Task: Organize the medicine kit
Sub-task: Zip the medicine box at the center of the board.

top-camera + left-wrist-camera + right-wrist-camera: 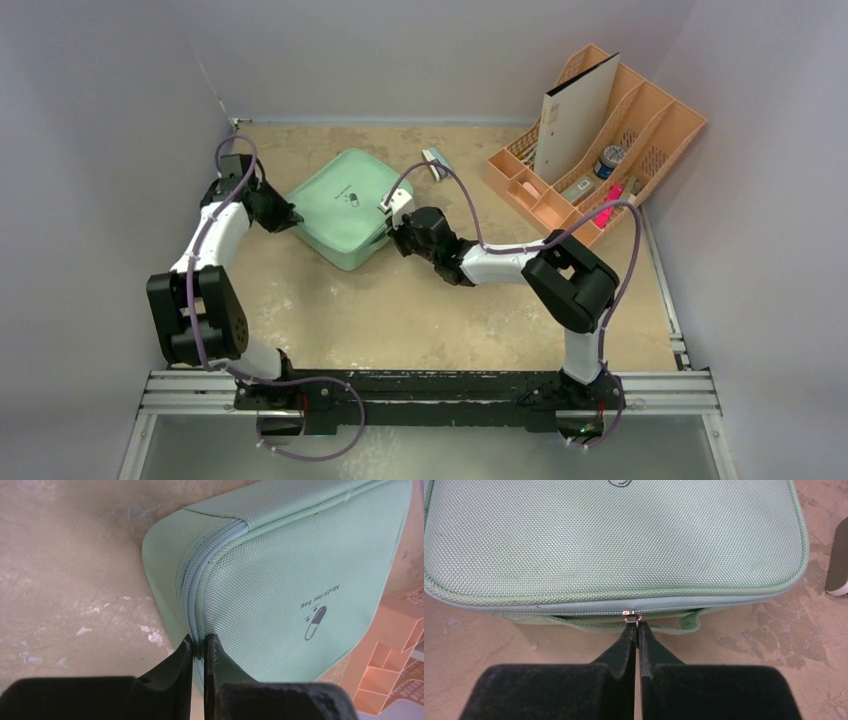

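The mint-green medicine kit (345,205) lies closed-looking on the tan table, left of centre, with a pill logo on its lid (315,622). My left gripper (293,218) is at its left corner, shut on the zipper seam (199,642) of the kit (300,555). My right gripper (393,235) is at the kit's right side. In the right wrist view its fingertips (638,627) are shut on the small metal zipper pull (634,617) at the edge of the kit (624,540). A narrow dark gap shows under the seam beside the slider.
A peach-orange slotted organizer (600,150) stands at the back right, holding a white folder (575,115) and small items; it also shows in the left wrist view (395,650). A small white and teal object (435,163) lies behind the kit. Walls close in on three sides.
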`<state>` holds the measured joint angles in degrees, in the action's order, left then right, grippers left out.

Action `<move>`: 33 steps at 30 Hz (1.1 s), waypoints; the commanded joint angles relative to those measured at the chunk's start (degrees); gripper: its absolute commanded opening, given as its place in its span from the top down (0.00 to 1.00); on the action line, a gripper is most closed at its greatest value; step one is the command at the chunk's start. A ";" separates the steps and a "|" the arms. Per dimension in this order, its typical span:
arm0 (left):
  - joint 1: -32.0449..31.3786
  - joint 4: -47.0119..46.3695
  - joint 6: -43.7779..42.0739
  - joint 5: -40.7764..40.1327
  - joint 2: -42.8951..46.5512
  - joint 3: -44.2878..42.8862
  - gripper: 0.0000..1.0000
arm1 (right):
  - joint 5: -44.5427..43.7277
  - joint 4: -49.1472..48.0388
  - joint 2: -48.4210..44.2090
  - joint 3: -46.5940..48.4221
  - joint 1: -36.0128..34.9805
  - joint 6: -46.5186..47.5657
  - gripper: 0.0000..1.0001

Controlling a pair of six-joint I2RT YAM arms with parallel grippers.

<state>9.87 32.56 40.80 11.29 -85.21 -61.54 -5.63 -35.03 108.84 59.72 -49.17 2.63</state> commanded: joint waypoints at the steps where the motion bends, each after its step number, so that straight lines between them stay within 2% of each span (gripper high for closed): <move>1: 1.45 -3.81 -1.31 -0.34 -1.84 -6.72 1.00 | -4.23 0.41 0.75 3.33 -0.94 -3.08 1.00; 2: 1.47 -3.77 -1.27 -0.58 -2.78 -7.97 1.00 | -4.40 0.86 0.94 4.03 -1.47 -4.22 1.00; 3: 1.54 -2.65 -1.51 -1.33 -3.59 -9.61 0.95 | -4.66 1.19 1.04 4.61 -2.06 -4.95 1.00; 8: 2.89 2.95 -0.67 -6.28 -3.95 -14.43 0.59 | -6.37 4.10 4.10 9.43 -4.35 -11.44 1.00; 12: 3.18 3.99 1.15 -6.26 -0.56 -11.52 0.45 | -6.54 5.82 7.35 13.79 -5.99 -14.39 1.00; 16: 3.21 2.39 5.16 -3.62 6.26 -4.57 0.43 | -6.25 6.48 9.21 17.24 -8.61 -15.10 1.00; 20: 3.14 5.14 9.78 -1.31 10.89 1.18 0.43 | -6.90 7.59 10.80 20.28 -10.38 -18.80 1.00; 25: 3.31 11.92 13.89 -0.68 11.51 2.13 0.44 | -6.69 9.16 13.14 24.76 -12.61 -20.67 1.00; 29: 3.40 13.56 18.88 0.56 13.09 4.45 0.46 | -6.15 9.59 14.47 26.99 -14.25 -21.48 1.00; 33: 3.40 11.25 23.01 2.85 15.58 8.38 0.47 | -5.50 9.54 15.53 28.31 -15.32 -22.31 1.00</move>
<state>12.99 43.97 57.76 11.38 -73.01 -55.88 -12.47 -24.84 124.51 84.66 -62.98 -17.43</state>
